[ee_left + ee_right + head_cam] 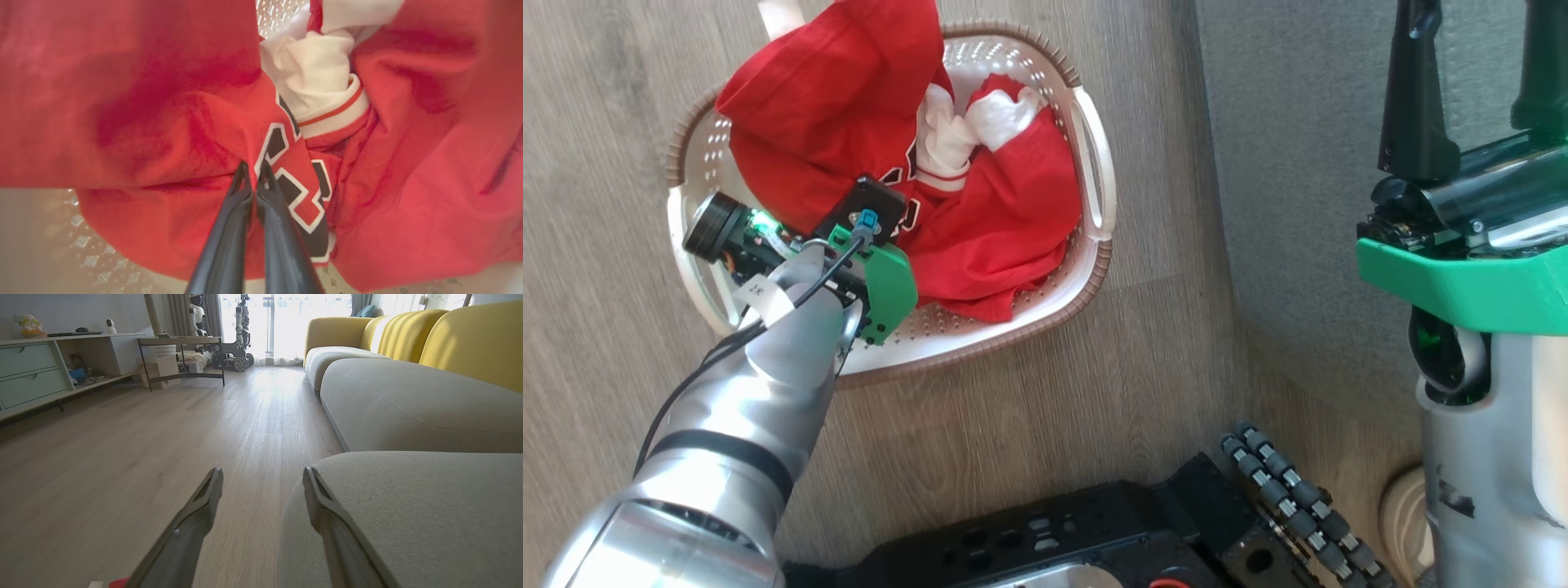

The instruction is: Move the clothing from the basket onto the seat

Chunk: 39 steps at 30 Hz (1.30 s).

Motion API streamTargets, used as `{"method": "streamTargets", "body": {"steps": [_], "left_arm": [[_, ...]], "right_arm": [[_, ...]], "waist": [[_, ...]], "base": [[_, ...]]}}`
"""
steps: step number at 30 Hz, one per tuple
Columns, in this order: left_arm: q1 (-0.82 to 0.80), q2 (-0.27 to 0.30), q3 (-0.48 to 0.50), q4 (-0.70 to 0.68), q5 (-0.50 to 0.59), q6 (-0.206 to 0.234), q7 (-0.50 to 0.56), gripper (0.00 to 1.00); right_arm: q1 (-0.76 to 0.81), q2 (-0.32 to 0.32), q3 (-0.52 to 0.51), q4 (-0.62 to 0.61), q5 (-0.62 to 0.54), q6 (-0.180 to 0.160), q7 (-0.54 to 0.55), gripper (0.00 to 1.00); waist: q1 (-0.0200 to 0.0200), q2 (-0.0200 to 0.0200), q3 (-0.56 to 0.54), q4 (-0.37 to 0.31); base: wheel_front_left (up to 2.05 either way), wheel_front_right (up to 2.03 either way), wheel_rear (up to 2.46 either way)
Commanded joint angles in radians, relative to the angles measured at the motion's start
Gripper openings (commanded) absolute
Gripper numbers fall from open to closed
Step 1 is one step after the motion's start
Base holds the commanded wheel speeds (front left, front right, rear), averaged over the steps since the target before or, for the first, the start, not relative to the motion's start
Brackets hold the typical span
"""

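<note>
Your left gripper (253, 168) is down in the basket (1096, 155), which sits on the wood floor (1094, 392) in the upper left of the head view. In the left wrist view its two dark fingers (229, 237) rise from the bottom centre, pressed together. The tips are clenched on a raised fold of the red jersey (196, 134), right beside the black-and-white numerals (294, 188). How much cloth sits between the tips is hard to judge, since the fold hides them.

The clothing (849, 114) is all inside the basket, heaped above the rim on the upper left side. White lining and a white cuff with a red stripe (339, 112) show at the middle of the pile. The lower right part of the heap (1005, 237) may be the shorts, though you cannot separate the two garments cleanly from here.

The seat (1298, 163) is the grey sofa running down the right of the head view, apart from the basket with a strip of floor between them. Your right gripper (263, 473) is spread wide and holds nothing. In its wrist view one finger lies over the floor and the other over the rounded grey cushion edge (408, 506). The yellow back cushions (470, 343) stand at the upper right.
</note>
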Motion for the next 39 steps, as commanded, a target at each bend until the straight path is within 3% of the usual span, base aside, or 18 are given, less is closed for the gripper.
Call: {"method": "streamTargets", "body": {"steps": [1, 13, 27, 39], "left_arm": [[0.042, 0.014, 0.001, -0.016, -0.016, -0.002, -0.019, 0.00], [0.140, 0.014, -0.075, -0.128, -0.120, -0.056, -0.089, 0.00], [0.270, 0.014, -0.162, -0.335, -0.347, -0.054, -0.133, 0.00], [0.313, 0.014, -0.196, -0.455, -0.474, -0.043, -0.089, 0.00]], "right_arm": [[0.029, 0.002, 0.016, -0.022, 0.007, 0.000, -0.006, 1.00], [0.062, 0.002, 0.014, 0.064, 0.002, 0.000, -0.006, 1.00], [0.221, 0.002, 0.005, 0.262, -0.045, 0.000, -0.006, 1.00], [0.410, 0.002, 0.003, 0.393, -0.040, 0.000, -0.006, 1.00]], "waist": [[-0.0001, 0.0000, -0.018, 0.003], [-0.0001, 0.0000, -0.197, 0.058], [-0.0001, 0.0000, -0.561, 0.168], [-0.0001, 0.0000, -0.862, 0.228]], "base": [[0.00, 0.00, 0.00], [0.00, 0.00, 0.00], [0.00, 0.00, 0.00], [0.00, 0.00, 0.00]]}}
